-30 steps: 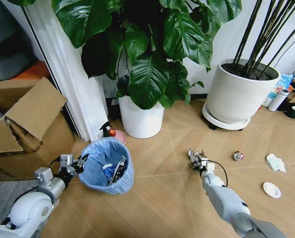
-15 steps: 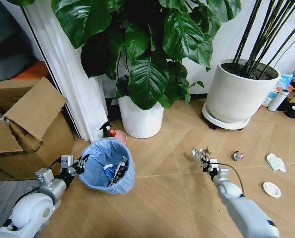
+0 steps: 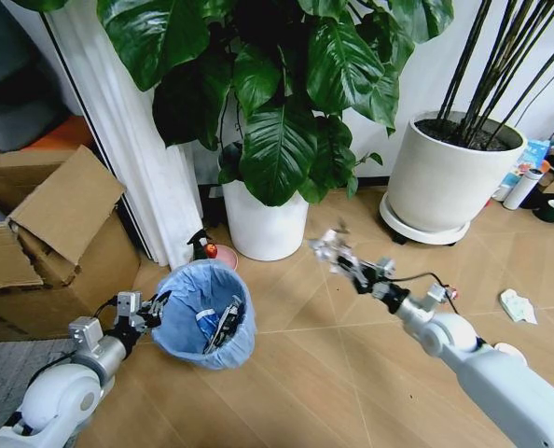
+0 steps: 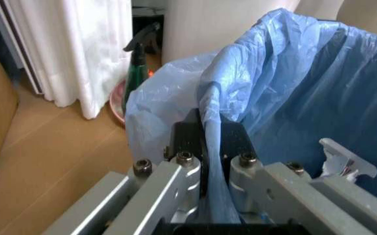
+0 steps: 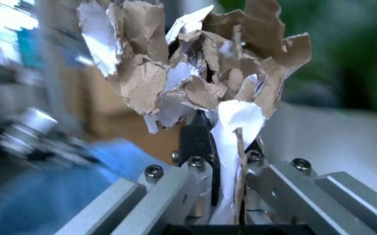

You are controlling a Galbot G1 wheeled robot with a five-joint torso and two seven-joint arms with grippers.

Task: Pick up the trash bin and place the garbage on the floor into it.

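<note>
The trash bin (image 3: 202,315), dark with a light-blue bag over its rim, stands on the wooden floor (image 3: 296,392) at lower left and holds some litter. My left gripper (image 3: 149,307) is shut on its near rim; the left wrist view shows the fingers (image 4: 187,169) pinching the blue bag (image 4: 293,98). My right gripper (image 3: 336,252) hangs above the floor, right of the bin, shut on garbage: a crumpled brown-and-white paper wad (image 5: 195,73). More garbage lies at right: a white tissue (image 3: 518,306) and a small red-silver piece (image 3: 450,293).
Two white plant pots (image 3: 265,226) (image 3: 443,179) stand behind, with big leaves overhead. A green spray bottle (image 3: 200,245) sits by the white curtain (image 3: 137,159). A cardboard box (image 3: 53,233) is at left. A dark cup (image 3: 549,211) is at far right.
My right gripper has lifted off the floor with the paper wad and swung up and left toward the bin. The left gripper keeps its hold on the bin's rim.
</note>
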